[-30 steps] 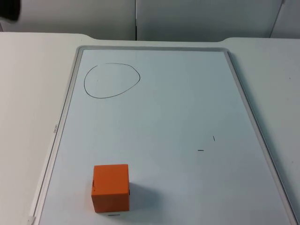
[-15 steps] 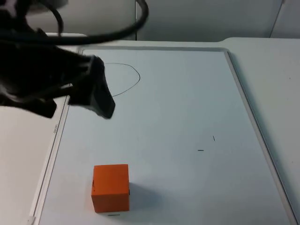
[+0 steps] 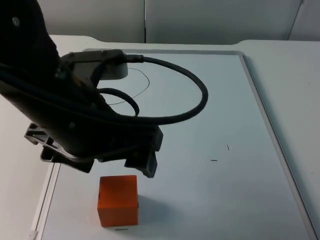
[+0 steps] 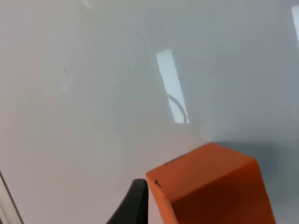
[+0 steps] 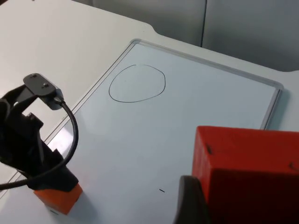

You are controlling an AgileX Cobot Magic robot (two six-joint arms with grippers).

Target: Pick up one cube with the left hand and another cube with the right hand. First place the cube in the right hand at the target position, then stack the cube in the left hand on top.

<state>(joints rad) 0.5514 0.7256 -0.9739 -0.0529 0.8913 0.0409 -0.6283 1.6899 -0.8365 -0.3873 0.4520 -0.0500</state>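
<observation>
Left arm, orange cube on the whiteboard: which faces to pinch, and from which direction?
Probably from straight above, closing on two opposite vertical side faces. The orange cube sits flat and upright on the whiteboard, its sides free all round. The left gripper is already just above it; one fingertip shows beside a cube face.

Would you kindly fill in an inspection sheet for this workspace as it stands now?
surface: whiteboard lying flat on the white table
job's things: orange cube resting on the board; second cube held off the table; drawn oval, nothing in it
clutter: nothing seen; three short pen marks on the board
grippers: left gripper low over the orange cube; right gripper raised, fingers gripping the second cube
surroundings: grey partition wall behind the table
</observation>
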